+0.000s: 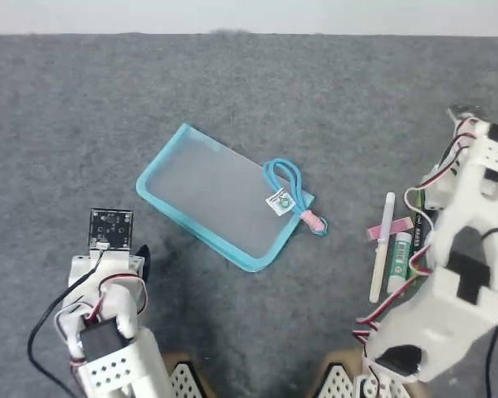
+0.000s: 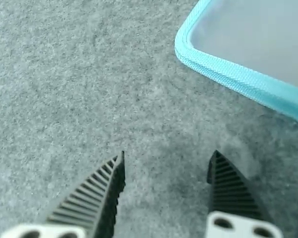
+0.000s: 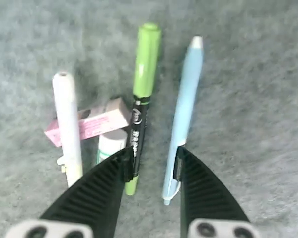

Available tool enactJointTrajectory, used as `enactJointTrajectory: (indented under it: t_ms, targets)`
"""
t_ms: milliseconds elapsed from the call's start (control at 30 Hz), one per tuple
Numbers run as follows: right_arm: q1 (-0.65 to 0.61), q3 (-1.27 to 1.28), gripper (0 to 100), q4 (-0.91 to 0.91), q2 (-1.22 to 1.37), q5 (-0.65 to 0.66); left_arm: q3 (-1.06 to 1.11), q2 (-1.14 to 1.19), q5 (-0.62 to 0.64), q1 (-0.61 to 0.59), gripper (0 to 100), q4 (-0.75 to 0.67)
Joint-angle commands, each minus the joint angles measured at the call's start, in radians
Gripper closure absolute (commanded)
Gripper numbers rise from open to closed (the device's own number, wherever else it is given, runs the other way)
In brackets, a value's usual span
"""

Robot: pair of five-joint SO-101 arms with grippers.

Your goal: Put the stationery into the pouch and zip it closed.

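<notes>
At centre of the grey desk [image 1: 83, 108]: translucent pouch [image 1: 218, 197] w/ turquoise edging, lying flat and diagonal. A turquoise cord [image 1: 280, 177] is looped at the corner nearest the stationery and ends in a pink toggle [image 1: 314, 220]. Zip open or closed: cannot tell.

To one side, well apart from pouch and partly under R arm, stationery lies on desk in a loose row:
- white pen [image 3: 68, 119], lying across a pink eraser [image 3: 97, 123]
- white tube [image 3: 111, 144], touching eraser
- green marker [image 3: 146, 59]
- blue pen [image 3: 187, 99]

R fingers [image 3: 102, 191]: low over marker and blue pen, narrowly parted, gripping nothing. One tip is beside marker, the other beside blue pen's clip end.

L fingers [image 2: 107, 191]: spread wide, empty, over bare desk near a pouch corner, not touching it.
</notes>
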Motion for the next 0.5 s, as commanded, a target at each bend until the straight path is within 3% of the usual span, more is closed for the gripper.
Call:
enactJointTrajectory:
  t_ms: [0,233,467]
  targets:
    - [-0.07,0.092,86.0,-0.031,-0.162,-0.011,-0.005,-0.014,-0.009,0.006,75,0.018]
    - [-0.297,0.559,86.1,-0.257,-0.476,0.029,-0.005,-0.014,-0.009,0.006,75,0.018]
    - [-0.341,0.758,86.3,-0.409,-0.493,0.029,-0.005,-0.014,-0.009,0.006,75,0.018]
